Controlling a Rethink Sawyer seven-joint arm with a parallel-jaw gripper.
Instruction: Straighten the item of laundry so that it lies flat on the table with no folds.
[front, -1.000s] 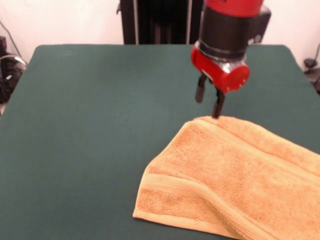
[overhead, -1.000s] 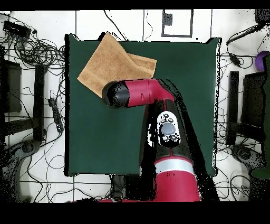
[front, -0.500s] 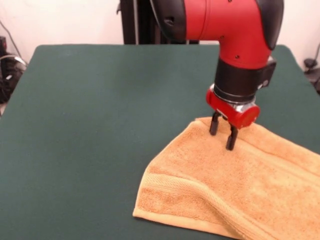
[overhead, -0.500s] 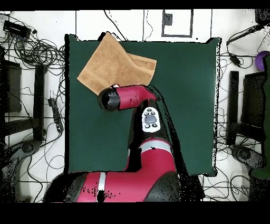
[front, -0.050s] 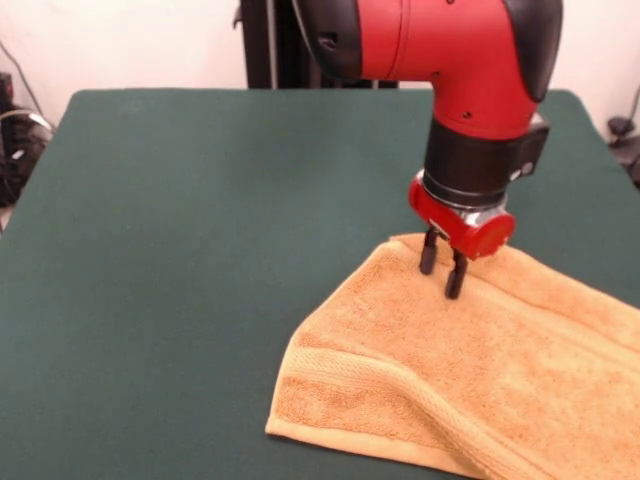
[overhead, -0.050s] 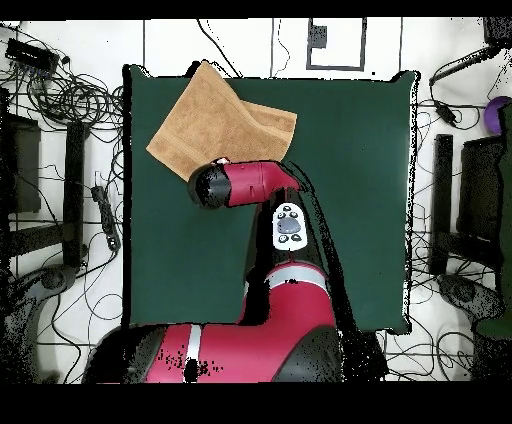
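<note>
Towel (front, -0.050s: 470, 370) sat folded at the worktop's (front, -0.050s: 200, 220) near right in the front view, its right and near parts cut off by the frame. End effector (front, -0.050s: 441, 273) was open, fingertips down at the towel's far corner, gripping nothing. Overhead, the arm hid that corner. Worktop lay bare to the left.

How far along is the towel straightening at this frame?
Nothing is done yet: the towel lies folded over itself near a corner of the table. In hand: the gripper, fingers apart, has its tips at the folded layer's corner. Left: grasping and spreading it flat.
</note>
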